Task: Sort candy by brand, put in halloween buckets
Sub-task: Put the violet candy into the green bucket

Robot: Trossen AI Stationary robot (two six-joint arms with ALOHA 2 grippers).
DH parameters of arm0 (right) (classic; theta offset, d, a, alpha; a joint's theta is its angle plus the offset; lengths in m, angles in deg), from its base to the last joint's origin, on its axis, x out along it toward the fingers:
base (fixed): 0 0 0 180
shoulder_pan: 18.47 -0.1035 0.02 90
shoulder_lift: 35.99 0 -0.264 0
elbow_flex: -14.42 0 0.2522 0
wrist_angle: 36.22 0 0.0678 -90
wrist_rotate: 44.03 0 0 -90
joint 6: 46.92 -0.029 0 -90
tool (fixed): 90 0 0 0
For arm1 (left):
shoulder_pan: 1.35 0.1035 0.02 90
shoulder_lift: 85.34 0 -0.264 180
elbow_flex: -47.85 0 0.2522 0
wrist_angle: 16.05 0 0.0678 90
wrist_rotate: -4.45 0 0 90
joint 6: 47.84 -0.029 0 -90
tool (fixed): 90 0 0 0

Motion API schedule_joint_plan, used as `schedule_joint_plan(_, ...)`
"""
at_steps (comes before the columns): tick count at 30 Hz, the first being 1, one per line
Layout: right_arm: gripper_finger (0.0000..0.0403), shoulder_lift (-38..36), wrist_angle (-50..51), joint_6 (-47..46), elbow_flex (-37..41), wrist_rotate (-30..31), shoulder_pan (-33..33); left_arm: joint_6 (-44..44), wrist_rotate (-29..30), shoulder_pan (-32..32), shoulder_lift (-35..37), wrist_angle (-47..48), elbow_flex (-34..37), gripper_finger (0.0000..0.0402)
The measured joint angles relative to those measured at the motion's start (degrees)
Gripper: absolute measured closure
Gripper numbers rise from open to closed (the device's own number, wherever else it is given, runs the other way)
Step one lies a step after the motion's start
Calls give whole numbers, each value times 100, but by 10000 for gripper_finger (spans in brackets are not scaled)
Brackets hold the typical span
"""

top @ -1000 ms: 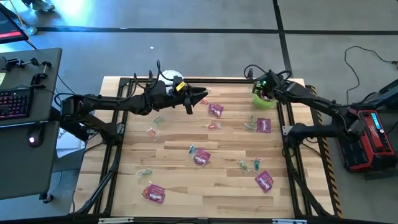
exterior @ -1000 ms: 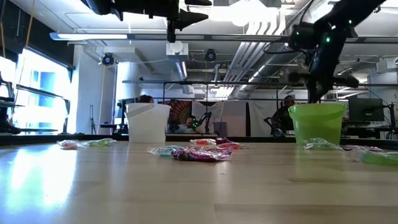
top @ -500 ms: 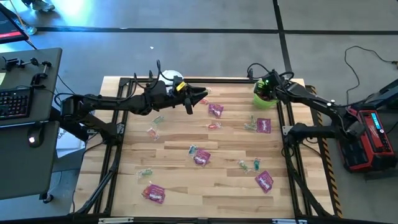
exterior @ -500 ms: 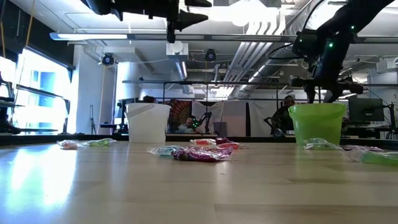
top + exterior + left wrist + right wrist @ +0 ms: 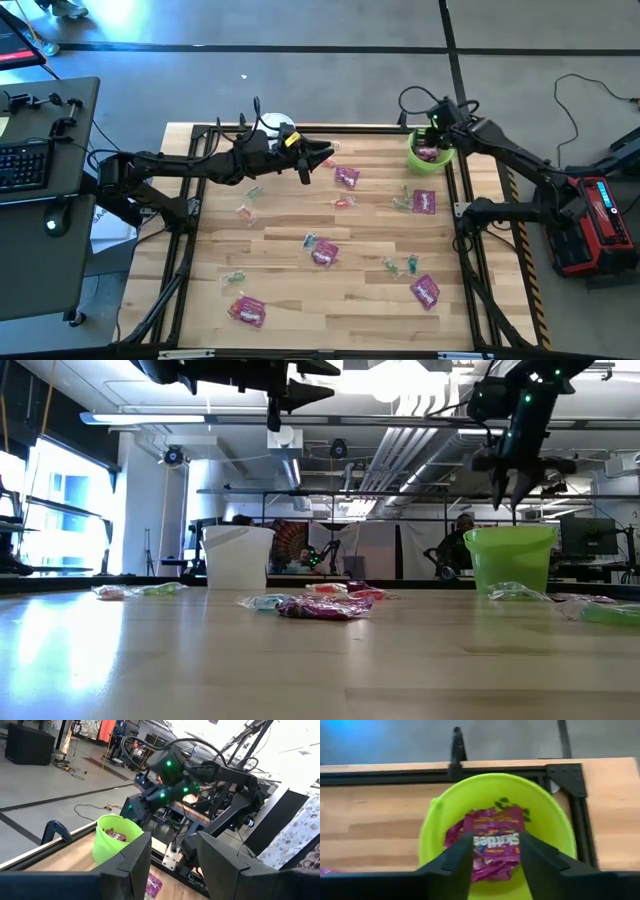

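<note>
The lime green halloween bucket [image 5: 415, 157] stands at the table's far right corner with magenta candy packets [image 5: 492, 840] lying inside it. My right gripper [image 5: 496, 842] hangs open just above its mouth, fingers pointing down, touching nothing. The white bucket [image 5: 238, 556] stands at the far left, partly behind my left arm. My left gripper [image 5: 328, 155] hovers high over the far middle of the table, open, with nothing between its fingers. Magenta packets [image 5: 347, 177] [image 5: 424, 201] [image 5: 325, 254] and small clear-wrapped pieces [image 5: 343, 203] lie flat on the wood.
More candy lies toward the near edge [image 5: 425, 291] [image 5: 247, 310]. A black metal rail [image 5: 458, 210] frames the tabletop. A desk with a keyboard [image 5: 25, 160] stands left of the table and a red box [image 5: 600, 215] right of it. People show beyond the table in the low view.
My right gripper has opened over the green bucket, then risen a little above its rim. A magenta packet now lies uncovered inside the bucket.
</note>
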Motion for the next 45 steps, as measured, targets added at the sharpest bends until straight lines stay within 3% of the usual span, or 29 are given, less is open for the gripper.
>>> schedule_joint_plan(5, 379, -16, -125, 734, -11, -949, 39, -2, 0, 0, 0, 64, 0, 252)
schedule_joint_plan(7, 393, -110, -279, 991, -13, -1454, -49, -2, 0, 0, 0, 126, 0, 252)
schedule_joint_plan(12, 398, -691, -488, 989, -13, -1708, -610, -4, -2, 0, 0, 203, 0, 252)
schedule_joint_plan(19, 402, -1532, -359, 346, -6, -891, -2080, -207, -2, 0, 0, 236, 2, 252)
schedule_joint_plan(23, 402, -1685, -170, 9, -3, -809, -2913, -254, -2, 0, 0, 238, 0, 252)
schedule_joint_plan(33, 402, -1364, 631, -1068, 5, -945, -5182, -256, -2, 0, 0, 300, 0, 252)
schedule_joint_plan(38, 400, -1066, 732, -2041, 5, -1017, -6320, -256, -2, 0, 0, 442, 0, 252)
schedule_joint_plan(45, 343, -314, 728, -3468, 5, -1551, -7632, -276, -2, 0, 0, 579, 0, 252)
